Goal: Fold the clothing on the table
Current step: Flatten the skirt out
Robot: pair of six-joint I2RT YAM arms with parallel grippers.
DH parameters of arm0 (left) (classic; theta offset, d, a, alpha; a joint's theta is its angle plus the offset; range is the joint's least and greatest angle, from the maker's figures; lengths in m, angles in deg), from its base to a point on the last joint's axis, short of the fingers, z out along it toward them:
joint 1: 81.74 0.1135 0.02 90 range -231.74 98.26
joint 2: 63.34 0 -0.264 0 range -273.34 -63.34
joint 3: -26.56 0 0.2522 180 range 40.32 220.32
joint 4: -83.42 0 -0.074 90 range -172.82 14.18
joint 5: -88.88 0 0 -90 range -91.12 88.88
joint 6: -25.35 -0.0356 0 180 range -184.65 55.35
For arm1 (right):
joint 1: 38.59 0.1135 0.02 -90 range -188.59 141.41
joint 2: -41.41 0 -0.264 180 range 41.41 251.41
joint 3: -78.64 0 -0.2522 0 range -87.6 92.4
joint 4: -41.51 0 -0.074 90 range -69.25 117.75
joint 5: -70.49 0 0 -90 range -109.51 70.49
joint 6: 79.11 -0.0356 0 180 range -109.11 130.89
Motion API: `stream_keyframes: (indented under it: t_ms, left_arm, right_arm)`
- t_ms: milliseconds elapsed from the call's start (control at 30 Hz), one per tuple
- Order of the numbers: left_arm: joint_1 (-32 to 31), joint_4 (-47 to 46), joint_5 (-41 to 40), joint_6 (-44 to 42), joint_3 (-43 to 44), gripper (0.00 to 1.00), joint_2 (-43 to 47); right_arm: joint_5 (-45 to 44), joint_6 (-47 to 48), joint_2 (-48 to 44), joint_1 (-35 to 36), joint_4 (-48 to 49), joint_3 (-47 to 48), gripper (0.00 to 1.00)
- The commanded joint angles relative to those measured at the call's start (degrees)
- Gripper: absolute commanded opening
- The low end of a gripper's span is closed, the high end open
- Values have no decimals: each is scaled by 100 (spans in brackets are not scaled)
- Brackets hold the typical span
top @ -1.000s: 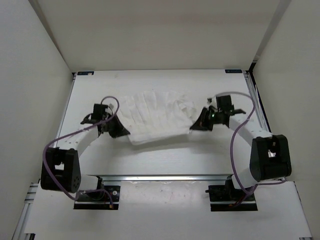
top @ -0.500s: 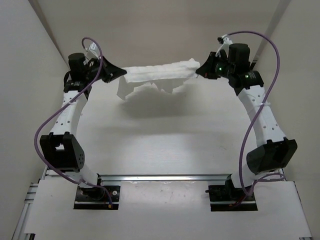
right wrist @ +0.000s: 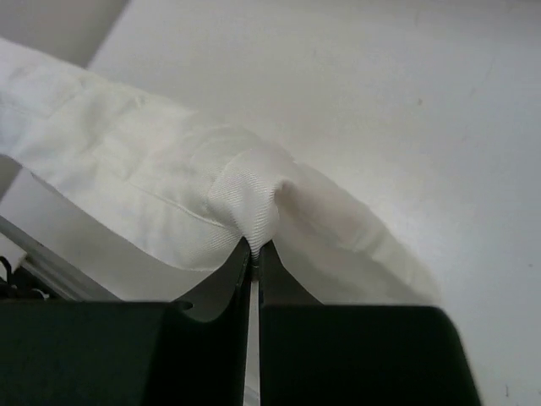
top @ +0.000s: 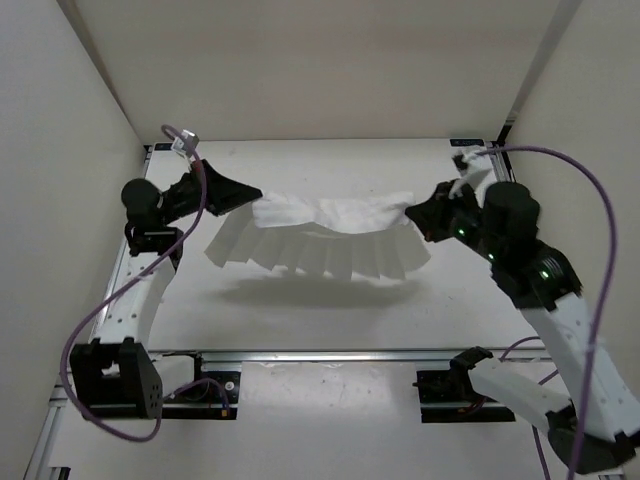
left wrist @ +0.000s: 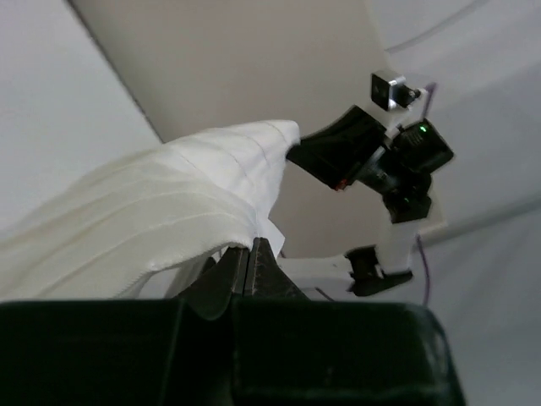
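Observation:
The white clothing (top: pixel 325 240) hangs stretched in the air between both arms, its lower edge scalloped and drooping, with its shadow on the table (top: pixel 300 320) below. My left gripper (top: pixel 252 197) is shut on the cloth's left upper corner; the clothing (left wrist: pixel 169 199) runs from my left gripper (left wrist: pixel 248 245) toward the other arm. My right gripper (top: pixel 418 212) is shut on the right upper corner. In the right wrist view a pinched fold of clothing (right wrist: pixel 152 186) sits in my right gripper (right wrist: pixel 254 247).
White walls close in the table on the left, back and right. Silver rails (top: pixel 330 354) with the arm bases (top: pixel 195 390) run along the near edge. Purple cables (top: pixel 590 200) loop off both arms.
Both grippers lifted the clothing off the table, carried it high toward the back, then brought it forward and lower. It now hangs spread wider between them.

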Motion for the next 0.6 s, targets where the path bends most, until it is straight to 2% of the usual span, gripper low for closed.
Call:
stream_keyframes:
  t_ms: [0, 133, 200, 233, 267, 300, 367, 400, 467, 533, 567]
  left_arm:
    - [-62, -3323, 639, 2248, -316, 0, 771]
    - [-255, -1823, 553, 1248, -561, 0, 852]
    - [-159, -316, 185, 302, -720, 0, 660]
    - [-133, 171, -61, -8, -712, 0, 432]
    - [-158, 1037, -220, -664, -616, 0, 308]
    - [-193, 1681, -552, -1158, -572, 0, 11]
    - [-246, 1994, -994, -1434, -422, 0, -535]
    - [-290, 1978, -1143, -1496, -343, 0, -1016]
    - [-361, 1846, -1259, -1558, 138, 0, -2070]
    - [-422, 1881, -1478, -1585, 700, 0, -2791]
    - [-422, 1881, -1522, -1558, 1008, 0, -3179]
  right_arm:
    - [-853, 14, -831, 244, 318, -57, 0]
    - [-724, -312, -825, -1, 266, -294, 0]
    - [145, -373, -335, -858, 248, -347, 0]
    - [940, -487, -54, -1124, 466, -582, 0]
    - [1783, -644, 97, -1701, 825, -950, 0]
    - [2079, -776, 412, -2099, 1098, -1145, 0]
    - [2320, -988, 958, -2278, 2020, -1725, 0]
    - [2319, -936, 1412, -2331, 2146, -1736, 0]
    - [2554, -971, 2083, -2436, 2593, -1570, 0]
    - [2723, -1023, 2925, -2542, 2761, -1263, 0]
    - [2872, -1033, 3068, -2577, 2840, -1044, 0]
